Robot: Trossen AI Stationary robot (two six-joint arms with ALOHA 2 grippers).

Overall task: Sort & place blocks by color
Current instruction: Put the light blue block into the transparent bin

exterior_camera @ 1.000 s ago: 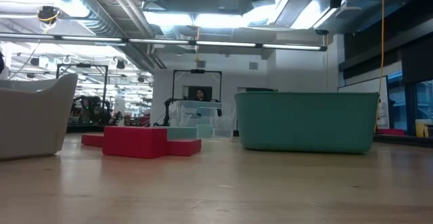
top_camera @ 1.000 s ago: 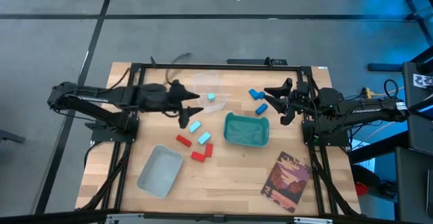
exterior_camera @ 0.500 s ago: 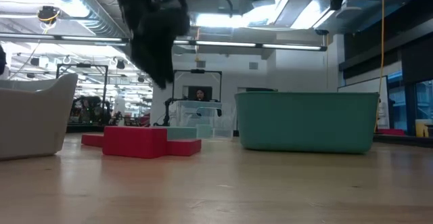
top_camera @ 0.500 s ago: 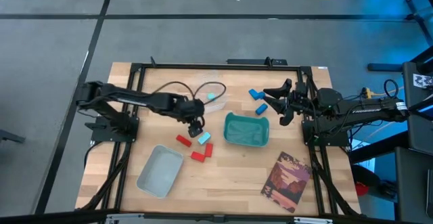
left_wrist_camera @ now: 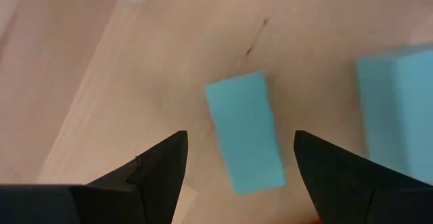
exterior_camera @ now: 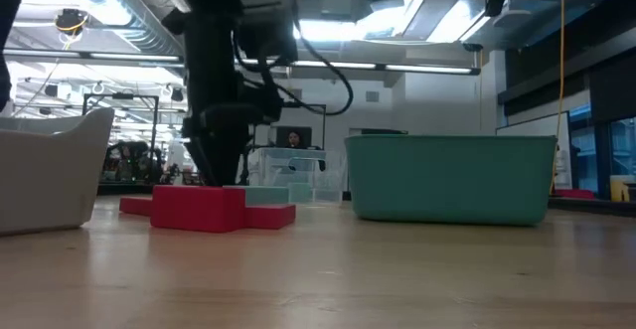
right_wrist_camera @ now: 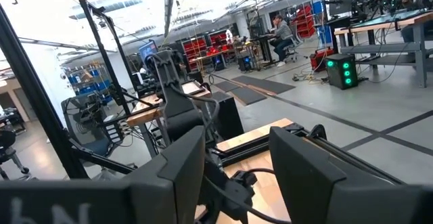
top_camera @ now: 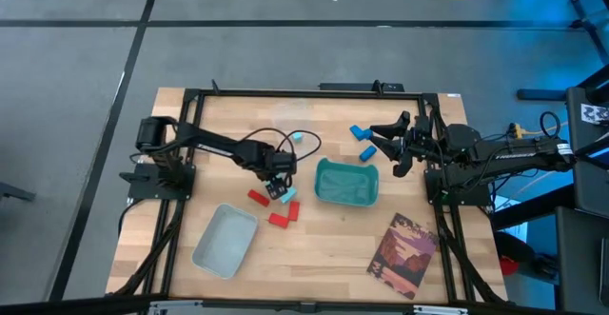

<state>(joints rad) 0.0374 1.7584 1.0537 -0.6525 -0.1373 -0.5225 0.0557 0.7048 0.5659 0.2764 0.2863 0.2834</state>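
A light cyan block [left_wrist_camera: 244, 132] is lying flat on the wooden table [top_camera: 324, 248], framed between the two dark fingers [left_wrist_camera: 157, 172] of the left gripper [top_camera: 277, 184], which is hanging low over it with its jaws spread wide and nothing pinched between them. A second cyan block [left_wrist_camera: 396, 112] is sitting just beside the first, near the teal bin [top_camera: 346, 183]. In the high view a third cyan block [top_camera: 297, 136] is resting on the far side of the bin from the camera's lower edge, near a looping cable. Red blocks [top_camera: 279, 218] are clustering beside the bin's left wall, with one more red block [top_camera: 257, 198] a little farther from the bin (the low view shows the red ones as a squat stack in the foreground, the left arm coming down just behind them). Darker blue blocks [top_camera: 363, 142] are lying close to the bin on the side toward the right gripper [top_camera: 395, 144].

The right gripper is waiting above the table edge near the blue blocks, its fingers standing partly apart and holding nothing. The grey tray [top_camera: 225, 242] is sitting well apart from the bin, toward the table's near left corner, and a picture card [top_camera: 403, 256] is lying near the bin on the opposite near side.
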